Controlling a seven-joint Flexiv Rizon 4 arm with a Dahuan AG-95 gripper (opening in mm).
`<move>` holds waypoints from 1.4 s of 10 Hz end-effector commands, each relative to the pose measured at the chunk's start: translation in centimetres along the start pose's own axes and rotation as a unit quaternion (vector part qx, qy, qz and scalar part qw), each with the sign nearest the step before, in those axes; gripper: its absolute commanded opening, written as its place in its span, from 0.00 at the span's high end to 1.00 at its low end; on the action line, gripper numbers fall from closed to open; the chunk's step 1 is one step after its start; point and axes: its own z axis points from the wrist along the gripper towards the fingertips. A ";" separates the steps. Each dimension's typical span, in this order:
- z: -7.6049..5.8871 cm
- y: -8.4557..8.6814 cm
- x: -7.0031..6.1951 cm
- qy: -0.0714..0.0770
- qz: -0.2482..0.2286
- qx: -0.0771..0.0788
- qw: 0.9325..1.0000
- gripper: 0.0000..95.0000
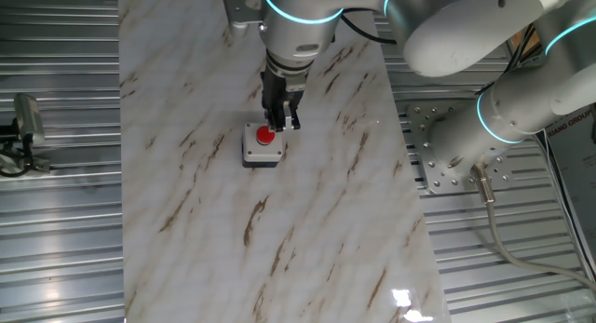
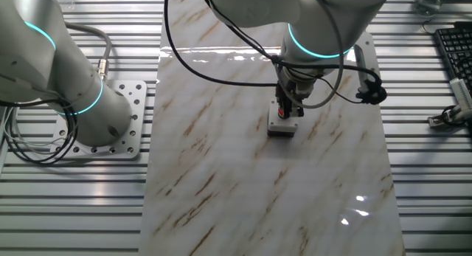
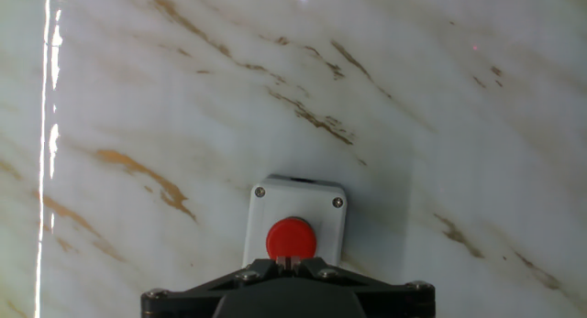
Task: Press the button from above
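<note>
The button [image 3: 291,235] is a round red cap in a square light-grey box that stands on the marble table top. It also shows in one fixed view [image 1: 264,137] and in the other fixed view [image 2: 281,122]. My gripper [image 3: 292,259] points straight down over the box. In the hand view its two fingertips lie side by side, touching each other, at the near edge of the red cap. In one fixed view the gripper [image 1: 277,125] stands right above the cap's far side. In the other fixed view the gripper [image 2: 285,110] hides most of the cap.
The marble board [image 1: 307,230] lies on a ribbed metal table [image 1: 56,221]. The arm's base plate [image 2: 110,123] is beside the board. A keyboard [image 2: 453,53] and a small tool [image 2: 446,117] lie off the board on one side.
</note>
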 end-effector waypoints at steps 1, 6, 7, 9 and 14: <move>-0.1 0.0 0.0 0.000 -0.002 -0.002 1.000 1.00; -0.1 0.0 0.0 0.000 0.000 -0.020 1.000 1.00; -0.1 0.0 0.0 0.000 0.000 -0.024 1.000 1.00; -0.1 0.0 0.0 -0.001 -0.003 -0.031 0.999 1.00; -0.1 0.0 0.0 0.009 -0.016 -0.037 0.999 1.00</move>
